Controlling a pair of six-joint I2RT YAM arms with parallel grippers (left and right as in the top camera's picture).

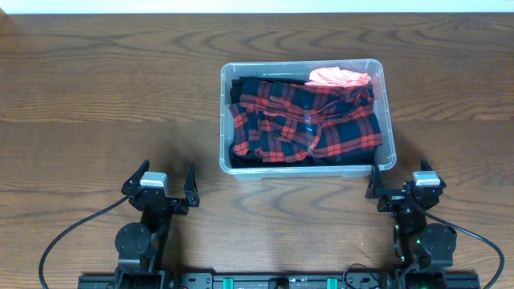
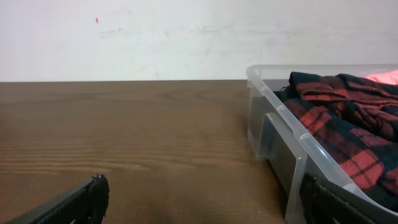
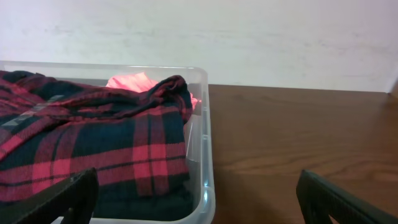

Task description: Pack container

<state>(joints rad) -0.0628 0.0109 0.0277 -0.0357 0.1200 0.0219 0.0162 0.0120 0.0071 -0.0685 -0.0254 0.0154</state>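
Overhead alone shows both at once: left pincer (image 1: 169,170) and right pincer (image 1: 399,172) spread, empty, near the container (image 1: 222,104).

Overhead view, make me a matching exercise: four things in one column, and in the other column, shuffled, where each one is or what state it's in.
Column one:
1. container
2. plaid garment
3. pink cloth
4. left gripper

Column two:
A. open, holding nothing, over the table to the left of the container
B. tucked into the container's far right corner
C. spread over most of the container's inside
D. clear plastic, standing on the table right of centre

Pairs: 1-D, 2-C, 3-B, 4-A
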